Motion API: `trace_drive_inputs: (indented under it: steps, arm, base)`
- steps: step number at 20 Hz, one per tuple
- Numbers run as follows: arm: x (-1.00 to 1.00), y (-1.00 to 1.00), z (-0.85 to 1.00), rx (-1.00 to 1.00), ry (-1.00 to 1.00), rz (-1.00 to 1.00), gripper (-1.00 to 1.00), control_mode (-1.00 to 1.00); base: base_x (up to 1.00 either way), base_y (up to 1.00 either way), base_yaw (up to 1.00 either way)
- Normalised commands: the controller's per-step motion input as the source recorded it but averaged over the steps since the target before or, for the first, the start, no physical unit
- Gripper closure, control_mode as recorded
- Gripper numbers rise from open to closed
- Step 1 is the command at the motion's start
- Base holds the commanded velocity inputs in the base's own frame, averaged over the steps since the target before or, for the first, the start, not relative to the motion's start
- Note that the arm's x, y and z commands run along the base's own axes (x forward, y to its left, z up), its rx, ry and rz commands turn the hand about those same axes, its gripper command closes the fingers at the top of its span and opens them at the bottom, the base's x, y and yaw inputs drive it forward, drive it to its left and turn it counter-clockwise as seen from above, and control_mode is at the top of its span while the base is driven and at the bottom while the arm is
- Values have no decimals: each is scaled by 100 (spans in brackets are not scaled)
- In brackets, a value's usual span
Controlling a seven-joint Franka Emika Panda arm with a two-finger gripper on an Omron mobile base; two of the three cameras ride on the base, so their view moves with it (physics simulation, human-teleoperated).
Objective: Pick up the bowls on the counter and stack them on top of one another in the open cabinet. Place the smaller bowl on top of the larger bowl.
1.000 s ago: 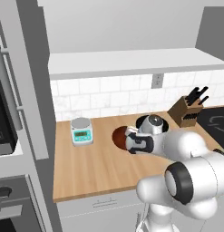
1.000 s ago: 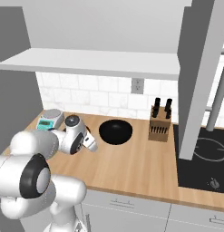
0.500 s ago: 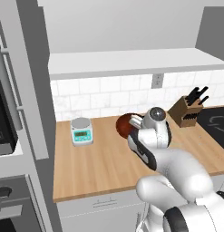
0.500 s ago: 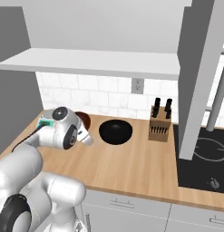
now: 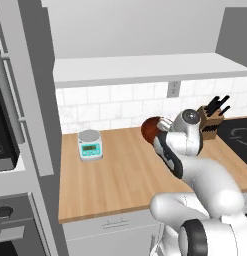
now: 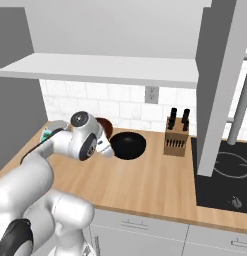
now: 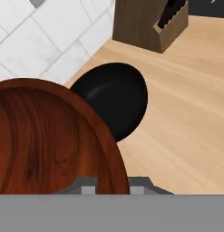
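Above the counter, brown bowl gripped in fingers, black bowl below

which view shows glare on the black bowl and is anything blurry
Hand view: a soft highlight on the black bowl; the brown bowl looms large and slightly soft at its rim. Right base view: the black bowl shows a faint highlight. Left base view: evenly lit, faint shadows.
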Motion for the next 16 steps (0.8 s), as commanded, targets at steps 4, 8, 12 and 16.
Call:
trace_drive_inputs:
  steps: [4, 8, 12, 16]
  arm:
    - [6, -51, 0, 5, 3, -4, 100, -100]
    - [15, -47, 0, 3, 8, -4, 100, -100]
    - [14, -44, 0, 3, 2, -3, 100, -100]
    - [25, -19, -3, 0, 7, 0, 100, -100]
  base:
    - [0, 0, 0]
    - [0, 0, 0]
    - [0, 0, 0]
    - [0, 0, 0]
